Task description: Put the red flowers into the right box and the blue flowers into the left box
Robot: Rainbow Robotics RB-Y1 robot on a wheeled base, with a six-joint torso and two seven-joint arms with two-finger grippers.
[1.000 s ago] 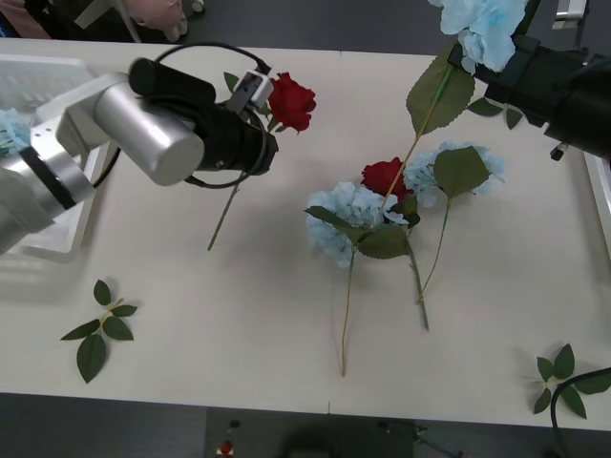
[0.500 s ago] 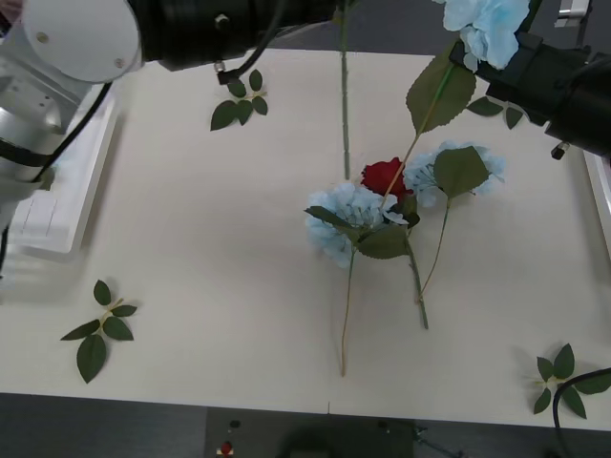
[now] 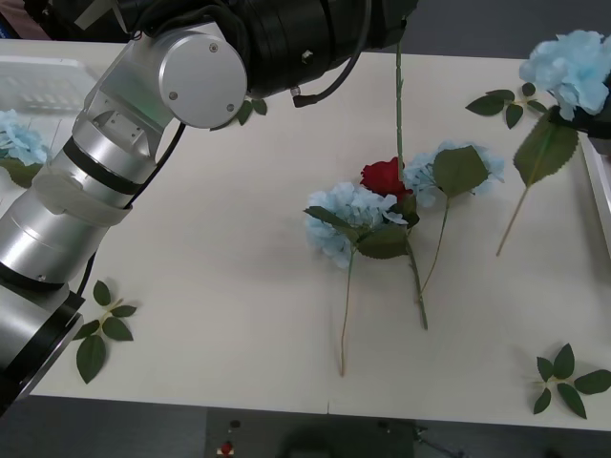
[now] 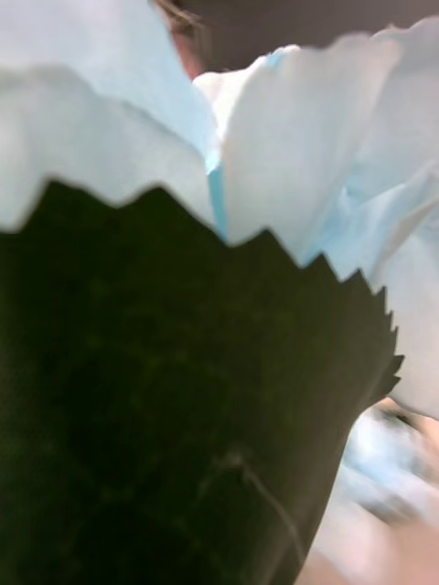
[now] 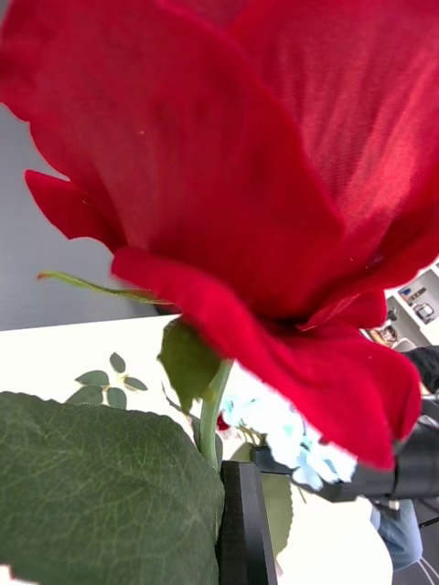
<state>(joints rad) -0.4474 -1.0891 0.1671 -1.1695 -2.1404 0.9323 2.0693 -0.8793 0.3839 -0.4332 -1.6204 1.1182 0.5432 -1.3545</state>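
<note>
While the left arm (image 3: 191,76) carries a red rose (image 5: 274,183) across, its gripper is closed on the stem. The right is closed too, bearing a blue hydrangea (image 3: 571,69). Each must next reach its box.

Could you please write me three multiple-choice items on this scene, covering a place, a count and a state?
1. Where does the red rose on the table lie?
A. Between two blue hydrangea heads
B. In a vase
C. On the floor

2. How many blue hydrangea heads rest on the tabletop itself?
A. One
B. Two
C. Four

3. How is the blue hydrangea at the far right of the table?
A. Raised, stem slanting down
B. Lying flat under the rose
C. Broken in two

Answers:
1 A: the near head and the far head flank it.
2 B: only those two lie there.
3 A: its head stands high above its stem.
</note>
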